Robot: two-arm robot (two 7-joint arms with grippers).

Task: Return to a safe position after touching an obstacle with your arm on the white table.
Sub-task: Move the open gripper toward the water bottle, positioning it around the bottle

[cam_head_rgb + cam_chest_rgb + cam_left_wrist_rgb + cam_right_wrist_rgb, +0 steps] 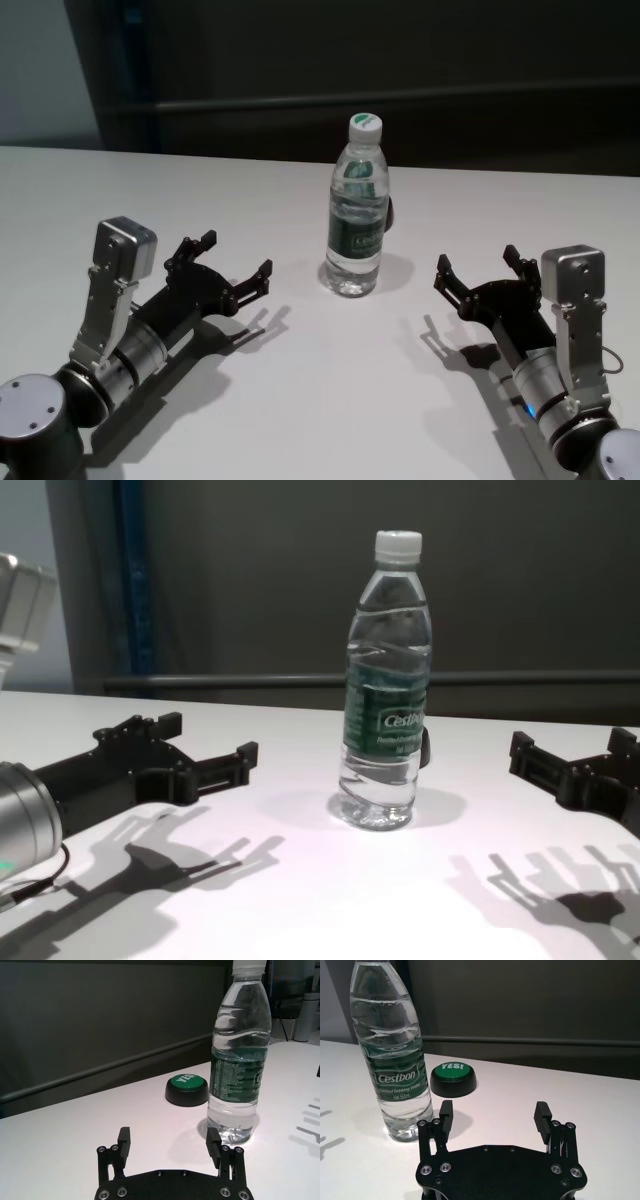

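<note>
Bottle (356, 215) upright on white bench (330, 400), centre, white cap on. Green button (453, 1079) just behind bottle, apart from it. Left end effector (236, 262) low over bench, left of bottle, fingers spread, holding nothing, clear of bottle. Right end effector (478, 268) low over bench, right of bottle, fingers spread, holding nothing, clear of bottle.

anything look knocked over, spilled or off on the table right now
Nothing stands out. The tall clear plastic water bottle stands upright and capped on the white table, with no spill around it. The small black-and-green dome button sits flat behind it. The left gripper and right gripper are open, clear of the bottle.
</note>
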